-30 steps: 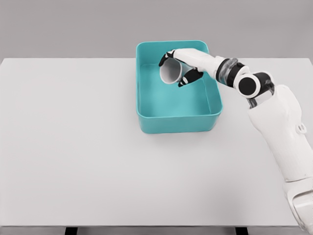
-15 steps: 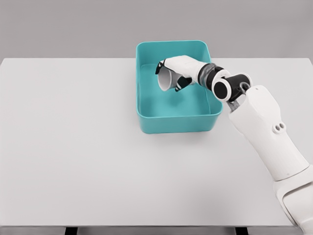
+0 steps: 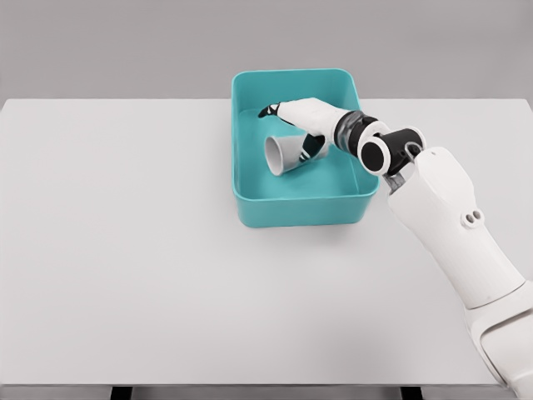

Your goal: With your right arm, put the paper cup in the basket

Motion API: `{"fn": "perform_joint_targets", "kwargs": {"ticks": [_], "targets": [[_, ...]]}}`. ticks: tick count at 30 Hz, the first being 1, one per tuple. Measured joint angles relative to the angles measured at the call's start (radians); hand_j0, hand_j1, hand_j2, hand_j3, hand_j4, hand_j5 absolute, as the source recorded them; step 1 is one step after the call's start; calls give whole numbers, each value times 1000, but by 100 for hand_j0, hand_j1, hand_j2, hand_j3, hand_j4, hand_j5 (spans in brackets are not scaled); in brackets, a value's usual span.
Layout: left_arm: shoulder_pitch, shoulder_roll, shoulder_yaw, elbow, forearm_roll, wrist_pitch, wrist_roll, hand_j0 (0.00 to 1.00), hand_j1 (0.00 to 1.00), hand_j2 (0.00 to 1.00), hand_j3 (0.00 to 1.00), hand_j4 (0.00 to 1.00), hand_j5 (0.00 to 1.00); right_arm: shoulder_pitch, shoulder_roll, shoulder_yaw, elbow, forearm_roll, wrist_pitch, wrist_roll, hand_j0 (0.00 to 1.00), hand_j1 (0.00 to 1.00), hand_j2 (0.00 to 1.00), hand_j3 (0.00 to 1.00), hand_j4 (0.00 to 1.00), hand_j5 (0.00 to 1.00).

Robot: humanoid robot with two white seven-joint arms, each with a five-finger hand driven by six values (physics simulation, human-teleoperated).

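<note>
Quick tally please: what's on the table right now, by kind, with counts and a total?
Paper cup: 1, white, lying on its side inside the basket
Basket: 1, teal, on the table
Total: 2 things. The right hand reaches over the basket, just above the cup.
</note>
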Motion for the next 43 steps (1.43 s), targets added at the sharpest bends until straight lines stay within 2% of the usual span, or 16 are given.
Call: {"fn": "perform_joint_targets", "kwargs": {"ticks": [6,8,11,15,19,22,24,25,27,35,43], "targets": [[0,0,0,0,0,0,0,100,100,100,100,100,100,2,-6,-4,-16,-6,-2,0,100,100,100,100,100,100],[0,0,0,0,0,0,0,100,100,100,100,100,100,12,-13,-13,-61,-33,-1,0,100,100,100,100,100,100],[0,0,0,0,0,0,0,100,100,100,100,100,100,21,-47,-77,-155,-152,-5,0,100,100,100,100,100,100],[0,0,0,0,0,0,0,100,100,100,100,100,100,110,-144,-204,-250,-337,-20,0,100,100,100,100,100,100],[0,0,0,0,0,0,0,100,100,100,100,100,100,258,-243,-402,-274,-566,-111,0,100,100,100,100,100,100],[0,0,0,0,0,0,0,100,100,100,100,100,100,356,-276,-542,-278,-661,-159,0,100,100,100,100,100,100],[0,0,0,0,0,0,0,100,100,100,100,100,100,411,-300,-605,-277,-682,-172,0,100,100,100,100,100,100],[0,0,0,0,0,0,0,100,100,100,100,100,100,452,-313,-624,-276,-687,-175,0,100,100,100,100,100,100],[0,0,0,0,0,0,0,100,100,100,100,100,100,492,-330,-648,-272,-688,-180,0,100,100,100,100,100,100],[0,0,0,0,0,0,0,100,100,100,100,100,100,489,-336,-670,-227,-672,-185,0,100,100,100,100,100,100],[0,0,0,0,1,0,0,100,100,100,100,100,100,486,-335,-673,-228,-670,-184,0,100,100,100,100,100,100]]}}
